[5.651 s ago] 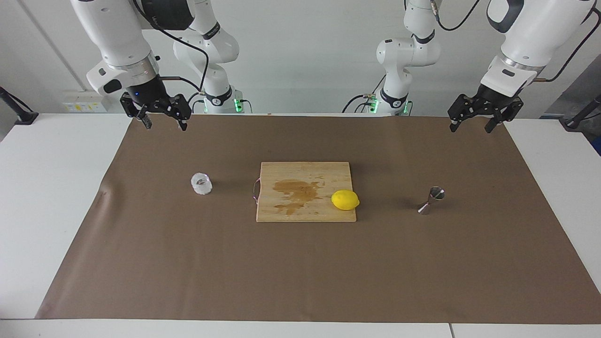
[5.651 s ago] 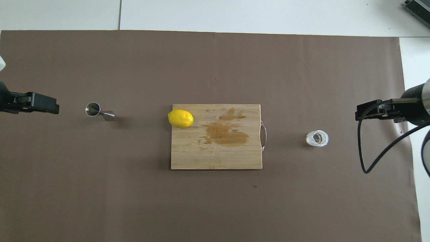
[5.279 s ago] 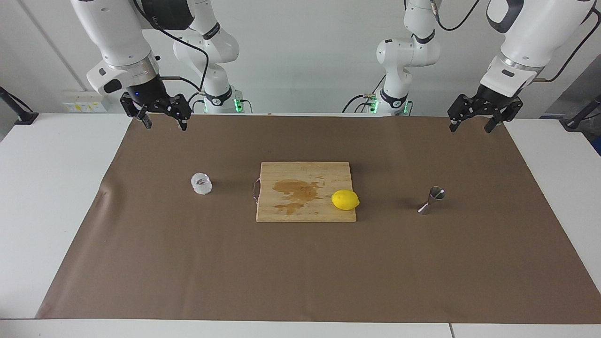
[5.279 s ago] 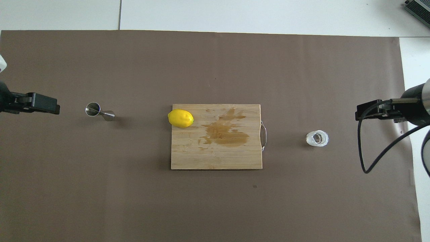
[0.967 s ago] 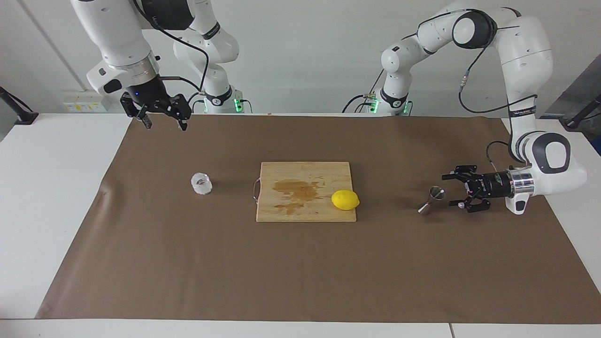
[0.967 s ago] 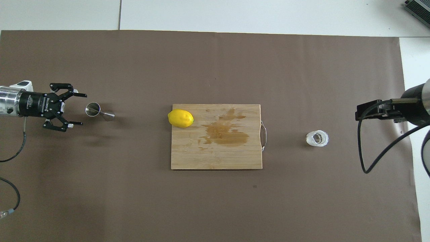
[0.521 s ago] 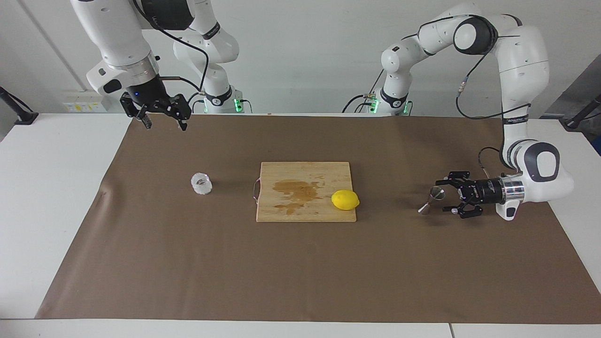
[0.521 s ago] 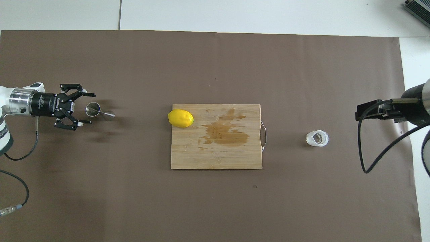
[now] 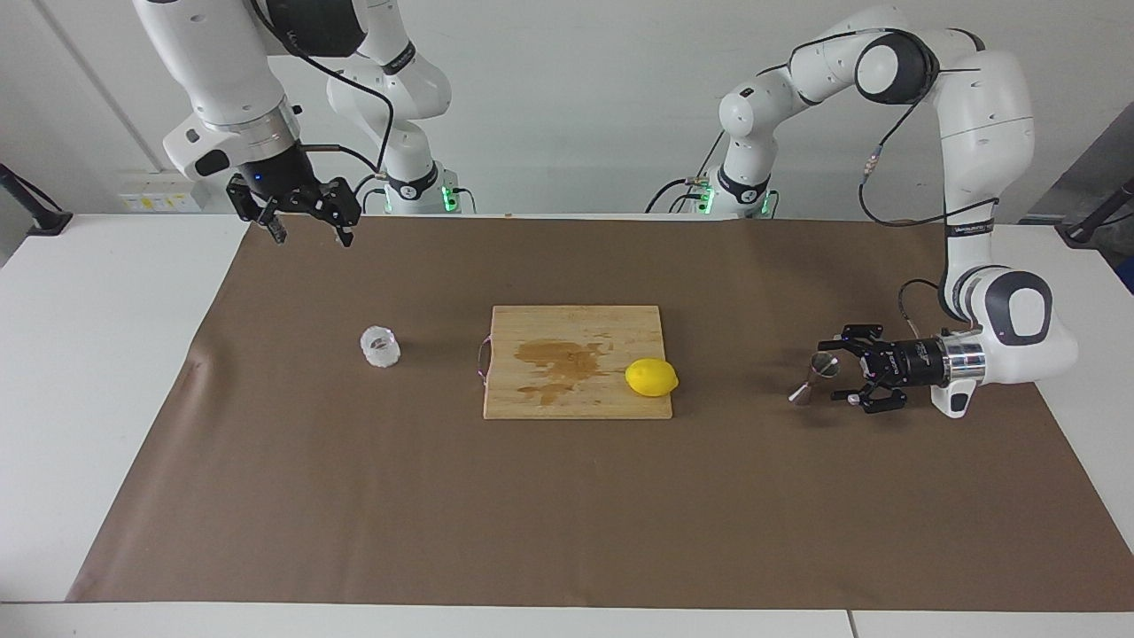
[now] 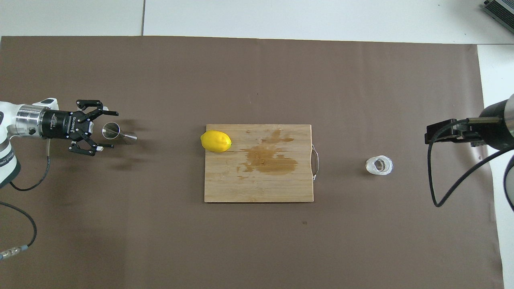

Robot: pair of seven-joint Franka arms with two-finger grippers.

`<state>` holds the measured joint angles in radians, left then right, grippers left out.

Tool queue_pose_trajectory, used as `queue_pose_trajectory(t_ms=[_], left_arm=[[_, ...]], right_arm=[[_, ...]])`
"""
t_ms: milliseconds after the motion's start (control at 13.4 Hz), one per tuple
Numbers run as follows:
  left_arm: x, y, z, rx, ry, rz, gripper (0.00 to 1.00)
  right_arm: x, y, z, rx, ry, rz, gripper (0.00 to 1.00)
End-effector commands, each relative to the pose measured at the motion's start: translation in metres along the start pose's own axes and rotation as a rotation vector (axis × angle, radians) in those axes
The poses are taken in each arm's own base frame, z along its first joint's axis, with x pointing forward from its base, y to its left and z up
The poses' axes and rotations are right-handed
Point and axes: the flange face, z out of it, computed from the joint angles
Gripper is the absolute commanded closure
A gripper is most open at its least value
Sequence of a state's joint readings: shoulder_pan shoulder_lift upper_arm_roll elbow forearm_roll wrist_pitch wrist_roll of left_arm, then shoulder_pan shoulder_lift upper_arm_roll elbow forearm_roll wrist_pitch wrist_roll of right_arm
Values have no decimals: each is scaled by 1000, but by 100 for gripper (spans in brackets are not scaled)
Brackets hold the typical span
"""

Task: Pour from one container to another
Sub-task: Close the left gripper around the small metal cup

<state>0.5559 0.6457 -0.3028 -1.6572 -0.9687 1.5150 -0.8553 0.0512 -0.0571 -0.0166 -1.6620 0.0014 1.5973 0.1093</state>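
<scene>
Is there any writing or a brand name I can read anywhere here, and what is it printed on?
White lettering on the left gripper, on its black body: too small to read.
Dark lettering on a band of the left arm: too small to read.
None on the jigger, glass cup, lemon or cutting board.

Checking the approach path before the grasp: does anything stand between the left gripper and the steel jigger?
Nothing visible does. The left gripper is open, low and sideways right beside the steel jigger, with only bare brown paper between them. The lemon lies on the cutting board, off toward the left arm's end.
</scene>
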Motion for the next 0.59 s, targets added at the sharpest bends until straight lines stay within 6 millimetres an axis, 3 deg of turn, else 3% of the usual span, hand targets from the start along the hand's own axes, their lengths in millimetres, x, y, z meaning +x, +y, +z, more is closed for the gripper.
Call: queue_pose_trajectory(t_ms=[0, 521], left_arm=[[1, -5, 3, -4, -29, 1, 0], [2, -10, -10, -11, -35, -17, 0]], right_arm=[[-2, 2, 0, -6, -9, -15, 0], [-2, 3, 1, -6, -10, -13, 0]])
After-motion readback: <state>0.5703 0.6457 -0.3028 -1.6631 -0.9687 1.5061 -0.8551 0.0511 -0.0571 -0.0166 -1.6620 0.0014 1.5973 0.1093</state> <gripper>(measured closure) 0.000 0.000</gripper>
